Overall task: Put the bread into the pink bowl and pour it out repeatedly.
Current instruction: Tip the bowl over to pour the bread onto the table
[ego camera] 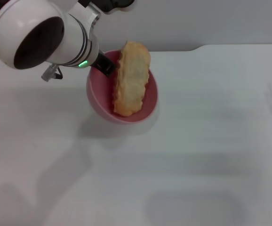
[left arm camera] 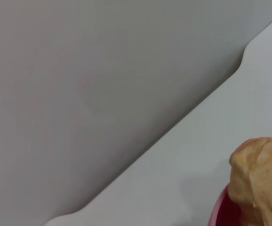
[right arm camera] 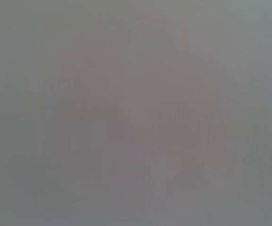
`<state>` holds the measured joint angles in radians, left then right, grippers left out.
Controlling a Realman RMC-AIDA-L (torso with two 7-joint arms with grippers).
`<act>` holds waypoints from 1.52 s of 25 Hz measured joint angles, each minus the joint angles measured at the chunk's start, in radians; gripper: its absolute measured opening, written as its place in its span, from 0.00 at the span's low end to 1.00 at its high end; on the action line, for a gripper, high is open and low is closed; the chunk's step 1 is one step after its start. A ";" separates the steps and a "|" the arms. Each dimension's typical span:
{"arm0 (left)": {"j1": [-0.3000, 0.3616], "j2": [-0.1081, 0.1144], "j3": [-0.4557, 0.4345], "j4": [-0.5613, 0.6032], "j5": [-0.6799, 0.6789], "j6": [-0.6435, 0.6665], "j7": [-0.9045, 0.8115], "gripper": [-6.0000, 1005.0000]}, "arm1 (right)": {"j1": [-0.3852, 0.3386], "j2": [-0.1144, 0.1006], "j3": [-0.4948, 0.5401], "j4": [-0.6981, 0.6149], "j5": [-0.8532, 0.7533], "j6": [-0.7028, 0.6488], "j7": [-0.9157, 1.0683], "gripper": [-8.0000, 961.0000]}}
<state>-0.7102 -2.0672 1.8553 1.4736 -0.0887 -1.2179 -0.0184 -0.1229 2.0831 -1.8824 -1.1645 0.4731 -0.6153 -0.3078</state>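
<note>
The near part of the white tabletop (ego camera: 183, 179) carries only soft shadows. Farther in, left of centre, the pink bowl (ego camera: 143, 109) is tipped so that its open mouth faces the head camera and slightly to the right; whether it touches the tabletop cannot be told. The bread (ego camera: 131, 80) lies lengthwise inside it, pale golden side showing, one end down near the lowest part of the rim and the other end sticking out past the far rim.

At the bowl's left rim sits the left gripper (ego camera: 106, 65), a dark finger pressed against the pink wall just beside the bread, so it appears to be pinching the bowl's edge. The white forearm of the left arm (ego camera: 37, 33), with a small green light near the wrist, fills the upper left corner above the bowl.

The left wrist view shows one rounded end of the bread (left arm camera: 260, 174) rising above a sliver of the bowl's rim (left arm camera: 218, 212), with the tabletop edge and a grey wall (left arm camera: 89, 84) beyond.

The right wrist view shows only a flat grey field, and the right gripper does not appear in any view.
</note>
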 joint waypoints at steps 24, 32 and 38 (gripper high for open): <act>-0.019 -0.009 0.203 0.073 0.280 -0.196 -0.001 0.06 | 0.005 -0.001 -0.021 0.003 0.003 0.012 0.003 0.70; -0.018 -0.010 0.231 0.081 0.287 -0.206 -0.003 0.06 | 0.005 -0.001 -0.023 0.003 0.003 0.012 0.003 0.70; -0.023 -0.010 0.341 0.083 0.343 -0.209 -0.016 0.06 | 0.006 -0.001 -0.022 0.005 0.002 0.013 0.004 0.70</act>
<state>-0.7328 -2.0772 2.1966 1.5567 0.2538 -1.4271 -0.0341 -0.1171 2.0816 -1.9047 -1.1593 0.4755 -0.6028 -0.3036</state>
